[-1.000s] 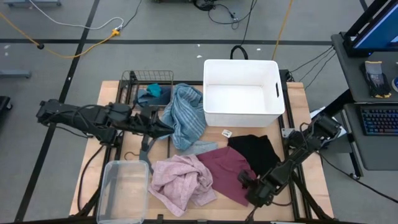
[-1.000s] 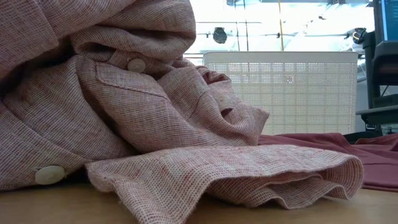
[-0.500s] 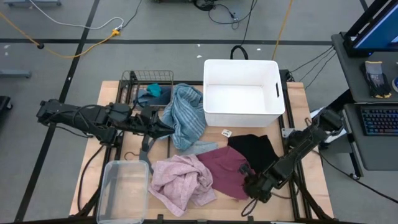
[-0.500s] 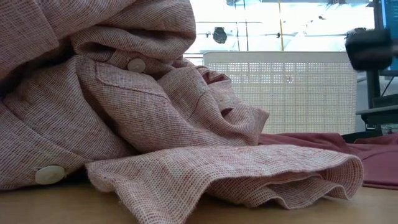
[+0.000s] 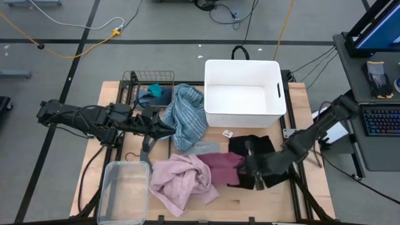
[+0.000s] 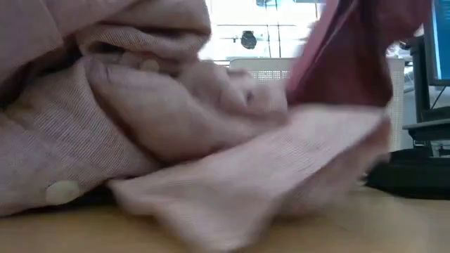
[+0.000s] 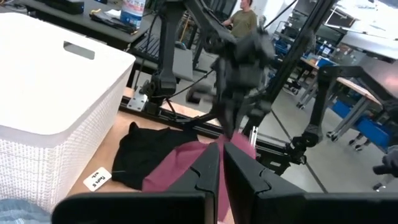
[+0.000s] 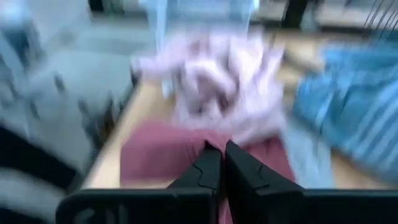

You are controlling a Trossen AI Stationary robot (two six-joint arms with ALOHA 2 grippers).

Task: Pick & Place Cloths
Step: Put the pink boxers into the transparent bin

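Right gripper (image 5: 250, 167) has just clamped the maroon cloth (image 5: 224, 169) and lifted it; pickup achieved. Left gripper (image 5: 167, 130) rests, fingers pressed together.

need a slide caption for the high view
Right gripper shut on the maroon cloth, lifting it beside the pink cloth; left gripper rests by the blue-striped towel.

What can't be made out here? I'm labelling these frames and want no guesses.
- Right gripper fingertips: high view, hidden by the arm; right wrist view is motion-blurred.
- Maroon cloth: low view, its top is cut off by the picture's upper edge.
- Small tag beside the white bin: print too small to read.
- Left gripper: high view, tips lost against the blue-striped towel.
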